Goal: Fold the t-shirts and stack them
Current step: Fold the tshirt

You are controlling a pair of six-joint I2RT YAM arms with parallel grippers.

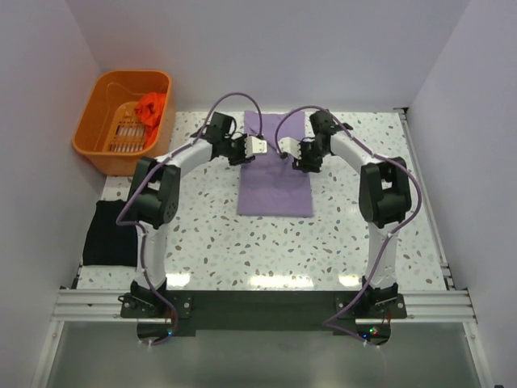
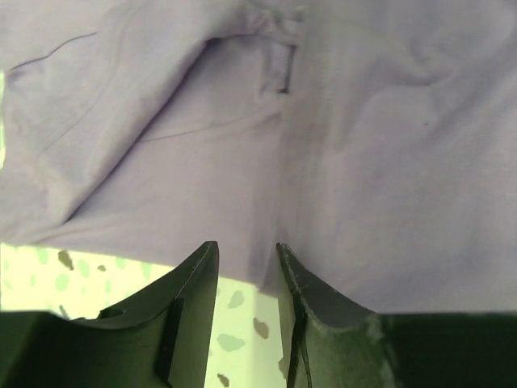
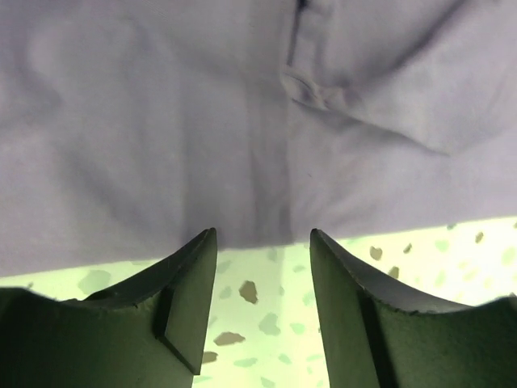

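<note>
Soft creased lilac tee (image 1: 275,190), oblong on speckled tabletop (image 1: 242,250); L gripper (image 2: 246,244), R gripper (image 3: 263,231): jaws apart, empty.

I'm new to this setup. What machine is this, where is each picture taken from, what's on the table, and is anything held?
Two robot arms are bolted at the near edge of the table. One picture looks down from above; the other two come from a camera on each wrist, showing its dark fingers. A lilac shirt lies folded mid-table, a black shirt at the left edge, an orange-red shirt in the orange basket. The left claw and right claw are open at the lilac shirt's edge, holding nothing.
</note>
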